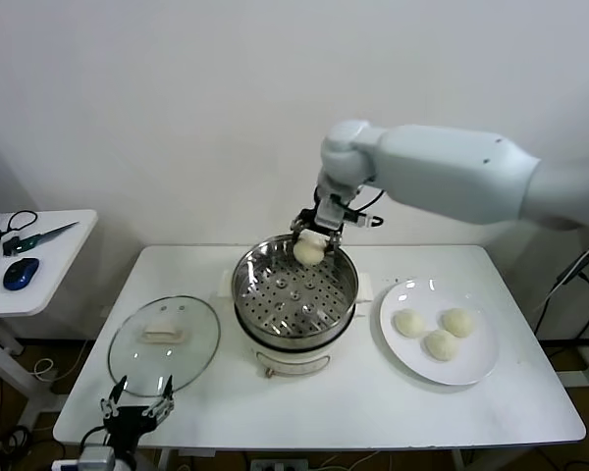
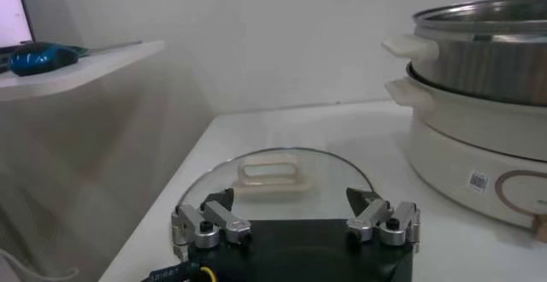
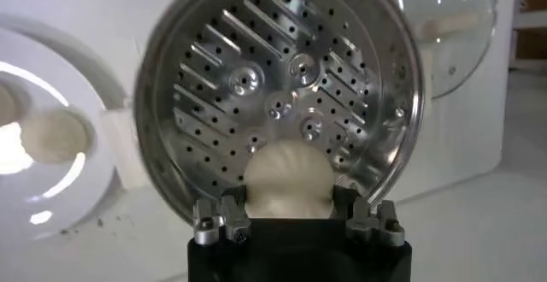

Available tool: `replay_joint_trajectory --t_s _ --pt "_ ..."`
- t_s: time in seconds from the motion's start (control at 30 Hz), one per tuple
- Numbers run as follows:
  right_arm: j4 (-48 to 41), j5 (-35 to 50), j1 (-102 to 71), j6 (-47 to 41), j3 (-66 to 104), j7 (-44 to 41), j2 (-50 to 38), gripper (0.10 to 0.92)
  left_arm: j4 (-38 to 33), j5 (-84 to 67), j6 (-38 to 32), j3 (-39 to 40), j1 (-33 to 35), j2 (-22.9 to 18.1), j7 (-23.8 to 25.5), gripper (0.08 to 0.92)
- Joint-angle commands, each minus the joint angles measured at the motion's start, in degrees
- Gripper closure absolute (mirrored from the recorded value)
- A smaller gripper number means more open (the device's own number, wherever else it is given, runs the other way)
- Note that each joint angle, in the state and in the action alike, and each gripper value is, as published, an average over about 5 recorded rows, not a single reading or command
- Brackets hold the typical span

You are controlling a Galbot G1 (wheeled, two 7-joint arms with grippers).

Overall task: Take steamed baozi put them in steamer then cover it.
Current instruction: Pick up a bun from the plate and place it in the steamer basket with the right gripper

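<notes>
In the head view, the right gripper (image 1: 310, 235) is clamped on one steamed baozi (image 1: 307, 251) above the far rim of the steamer (image 1: 294, 339), whose perforated tray is bare. Three more baozi (image 1: 441, 343) wait on the white plate (image 1: 479, 368), to the steamer's right on the surface (image 1: 373, 402). The glass cover (image 1: 164, 343) lies flat to the steamer's left. The left gripper (image 1: 137, 407) hangs at the surface's near edge, fingers spread, holding nothing.

The left wrist view shows the cover's handle (image 2: 268, 175) just beyond that idle gripper.

In the right wrist view the bun (image 3: 286, 181) sits between the jaws, over the tray's edge (image 3: 282, 104). My judgement: carry it farther in, lower it near one side to leave room for three more, and release only once it is close above the tray.
</notes>
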Motion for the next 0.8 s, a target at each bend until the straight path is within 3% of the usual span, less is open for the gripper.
replay_joint_trajectory --t_s 0.03,0.63,0.8 --pt "-9.83 -12.28 -10.00 4.45 3.49 4.80 4.76 0.355 0.15 -0.01 -0.17 -0.21 0.27 0.04 -0.06 0.177" --pt "-15.39 -12.47 -13.57 5.71 5.06 7.37 7.22 0.354 0.48 0.08 -0.32 -0.01 0.02 -0.11 -0.21 0.177" --pt "-12.01 -5.91 -8.51 6.14 2.61 6.42 5.63 0.267 0.32 0.25 -0.19 0.00 -0.05 -0.22 -0.23 0.177"
